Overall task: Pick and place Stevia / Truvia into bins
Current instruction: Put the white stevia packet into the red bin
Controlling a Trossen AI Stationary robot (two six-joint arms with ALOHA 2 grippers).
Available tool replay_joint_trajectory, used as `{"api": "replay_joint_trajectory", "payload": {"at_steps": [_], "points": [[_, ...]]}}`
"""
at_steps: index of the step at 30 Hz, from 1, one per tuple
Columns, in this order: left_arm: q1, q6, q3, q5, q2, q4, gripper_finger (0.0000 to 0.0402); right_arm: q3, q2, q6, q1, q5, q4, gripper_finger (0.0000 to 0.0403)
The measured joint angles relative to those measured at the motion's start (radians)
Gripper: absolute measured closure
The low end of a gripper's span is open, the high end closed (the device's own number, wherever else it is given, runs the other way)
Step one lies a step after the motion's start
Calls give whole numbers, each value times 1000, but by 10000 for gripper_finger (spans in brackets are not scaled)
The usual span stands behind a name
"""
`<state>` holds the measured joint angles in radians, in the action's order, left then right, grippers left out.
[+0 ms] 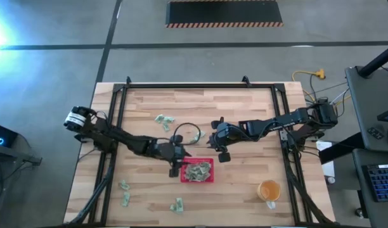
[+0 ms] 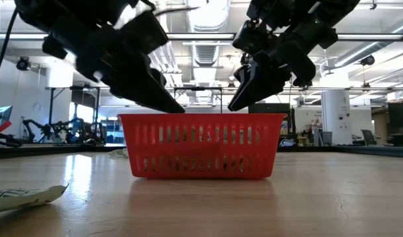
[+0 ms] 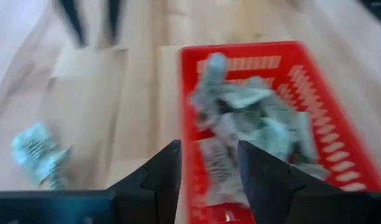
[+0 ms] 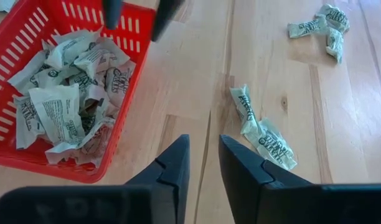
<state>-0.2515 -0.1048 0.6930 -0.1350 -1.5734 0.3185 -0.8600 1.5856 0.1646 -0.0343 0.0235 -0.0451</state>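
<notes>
Left tool point(image 1: 175, 166): fingers parted by a narrow gap, empty, hanging over the near edge of the red tray point(image 1: 198, 180). Heaped sachets point(image 4: 72, 106) in the tray just ahead of it. Right tool point(image 1: 219, 149): fingers likewise slightly apart, holding nothing, above bare bench point(image 1: 245, 114) just beside the tray. Two loose sachets point(image 4: 262, 129) on the bench just ahead of it, more scattered farther off.

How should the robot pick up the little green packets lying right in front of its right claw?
Come straight down from above and pinch across the narrow width. The two sachets lie flat on the bare wooden table, long and thin, so their short sides fit between the right gripper fingers once those open wider.
</notes>
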Motion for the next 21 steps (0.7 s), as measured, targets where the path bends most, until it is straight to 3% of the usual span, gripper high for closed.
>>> {"api": "replay_joint_trajectory", "payload": {"at_steps": [5, 11, 17, 21], "points": [[-4, 16, 1, 11, 20, -13, 262, 0, 0, 1, 0, 0, -1, 330], [-4, 15, 1, -37, 116, -142, 262, 0, 0, 23, 0, 0, 0, 322], [-6, -40, -15, -236, 243, -329, 262, 0, 0, 69, 1, -9, 21, 325], [-6, -158, -54, -365, 311, -433, 262, 4, 0, 74, 2, -87, 91, 333]]}}
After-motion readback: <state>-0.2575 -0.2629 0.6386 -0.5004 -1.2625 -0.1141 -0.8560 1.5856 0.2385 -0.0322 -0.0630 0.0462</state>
